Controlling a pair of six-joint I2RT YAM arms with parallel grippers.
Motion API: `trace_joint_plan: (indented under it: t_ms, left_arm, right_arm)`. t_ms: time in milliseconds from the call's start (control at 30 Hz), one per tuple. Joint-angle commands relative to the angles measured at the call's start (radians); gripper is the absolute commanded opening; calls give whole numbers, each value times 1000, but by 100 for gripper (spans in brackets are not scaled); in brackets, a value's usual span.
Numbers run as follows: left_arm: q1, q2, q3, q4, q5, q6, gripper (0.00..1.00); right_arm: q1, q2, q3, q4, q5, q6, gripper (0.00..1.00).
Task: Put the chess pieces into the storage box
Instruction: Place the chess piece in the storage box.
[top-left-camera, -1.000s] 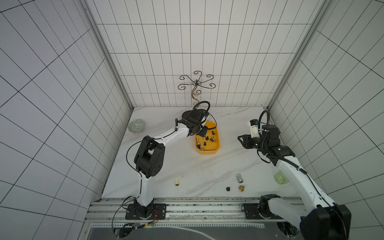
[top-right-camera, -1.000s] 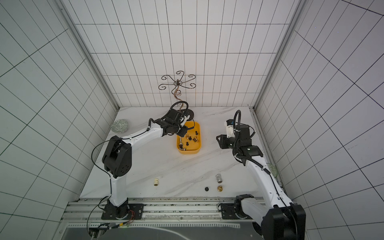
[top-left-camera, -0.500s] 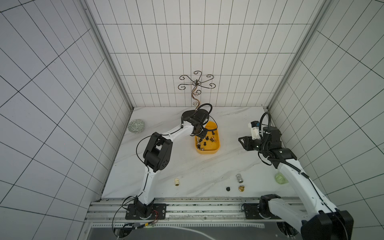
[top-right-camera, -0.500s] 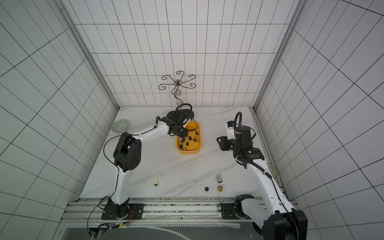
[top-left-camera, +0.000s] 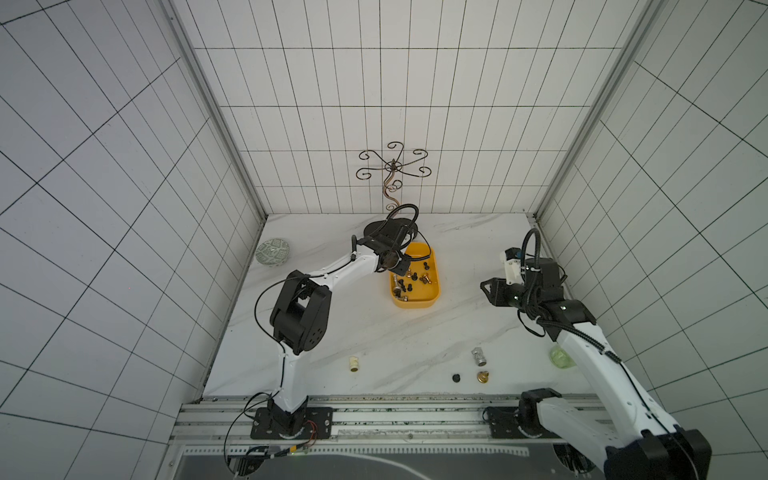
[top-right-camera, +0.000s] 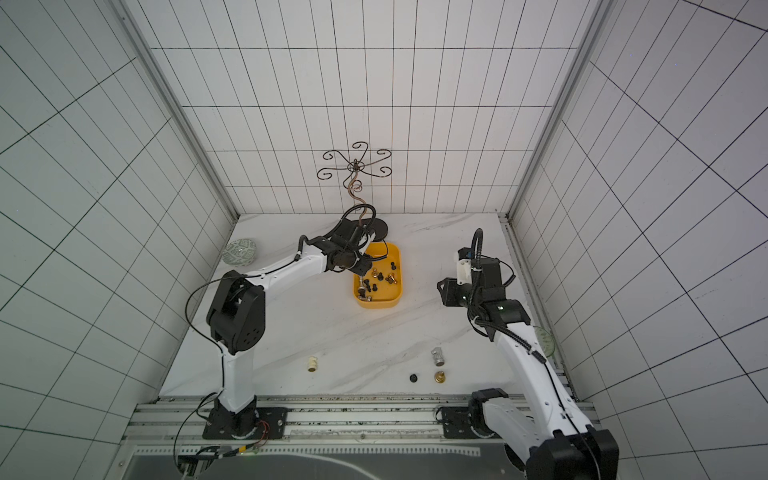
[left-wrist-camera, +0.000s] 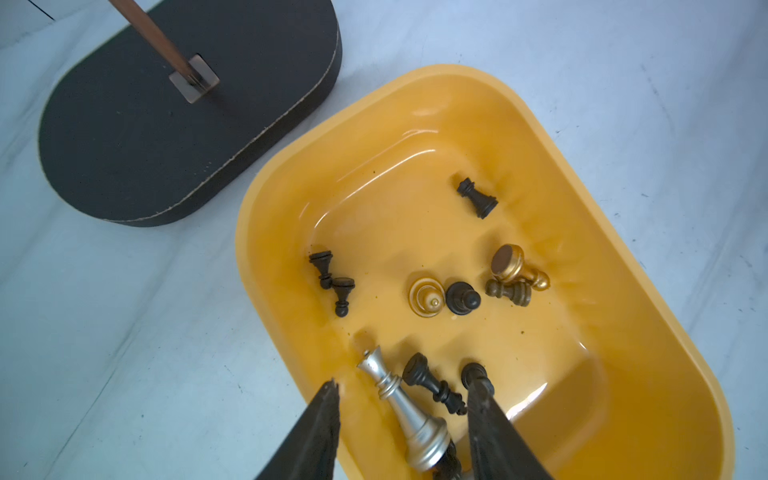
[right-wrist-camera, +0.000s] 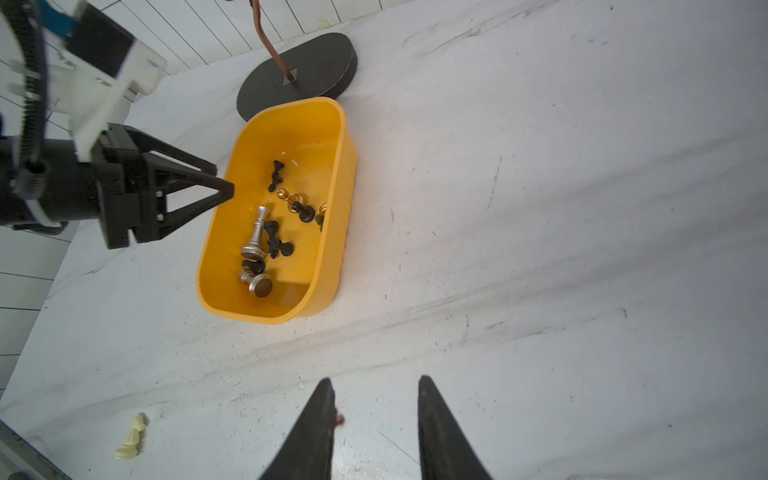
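Spotted the left gripper (left-wrist-camera: 405, 380) parted and empty over the storage box (top-left-camera: 415, 304) on the desk (top-left-camera: 374, 332), chess pieces (left-wrist-camera: 463, 297) scattered inside. Caught the right gripper (right-wrist-camera: 375, 380) parted too, holding nothing. Picked out the silver piece (top-left-camera: 478, 356), black pawn (top-left-camera: 456, 377) and brass piece (top-left-camera: 483, 377) at its 6 o'clock, silver's long axis roughly 12-to-6; judged that arm nearer. Clocked the cream piece (top-left-camera: 353, 364) at 7 o'clock of the left gripper. Couldn't read piece types from above.

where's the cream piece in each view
a top view: cream piece lies alone near the front edge of the table.
a top view: cream piece, same spot.
left wrist: not in it.
right wrist: cream piece lies on its side on the table, well clear of the box.
shared landmark: the yellow box, in all four views.
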Motion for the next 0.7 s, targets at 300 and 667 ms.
trace_joint_plan:
  t_ms: [300,667]
  left_arm:
    - [27,-326,-373,222,61,-95,50]
    - [30,-460,-526,267,100,-153,50]
  right_arm:
    - [424,-143,-150,-246,350,455,35]
    - [650,-136,-165,-471,470,731,35]
